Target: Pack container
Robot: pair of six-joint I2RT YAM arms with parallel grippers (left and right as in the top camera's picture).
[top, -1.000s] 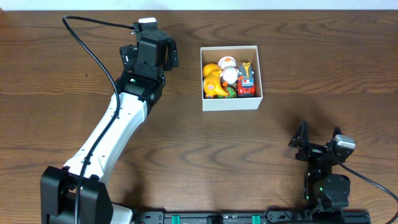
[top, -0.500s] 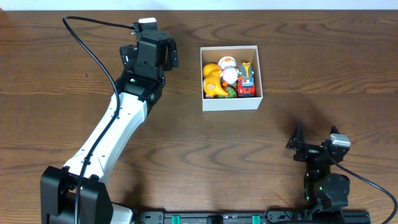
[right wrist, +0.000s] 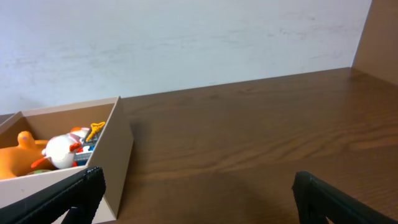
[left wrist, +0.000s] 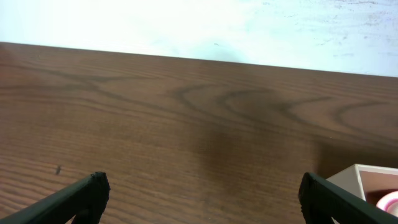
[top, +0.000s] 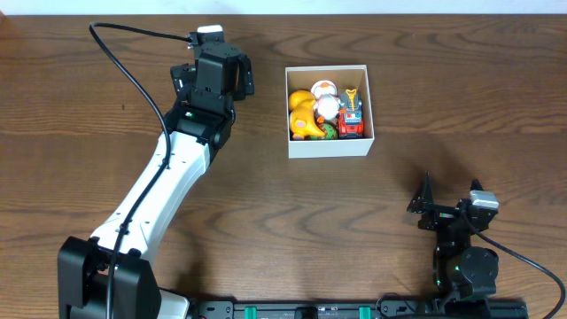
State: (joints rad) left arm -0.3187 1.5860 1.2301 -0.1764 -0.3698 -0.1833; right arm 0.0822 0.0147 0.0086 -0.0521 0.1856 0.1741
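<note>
The container (top: 330,146), a small square box with white walls, sits at the back middle of the table. It holds a yellow duck (top: 304,113), a white figure (top: 326,105) and a red truck (top: 352,117). My left gripper (top: 213,75) is open and empty, just left of the container and apart from it. In the left wrist view the jaws (left wrist: 202,186) are wide apart over bare wood, with the container's corner (left wrist: 367,177) at the lower right. My right gripper (top: 452,202) is open and empty near the front right. Its wrist view (right wrist: 198,180) shows the container (right wrist: 115,149) and duck (right wrist: 22,158) at left.
A black cable (top: 133,80) runs from the left arm toward the front left. The table's far edge meets a white wall (left wrist: 199,25). A brown panel (right wrist: 379,31) stands at the right edge in the right wrist view.
My right gripper shifted slightly left and toward the front edge a second ago, then held still. The left arm and the container have not moved.
</note>
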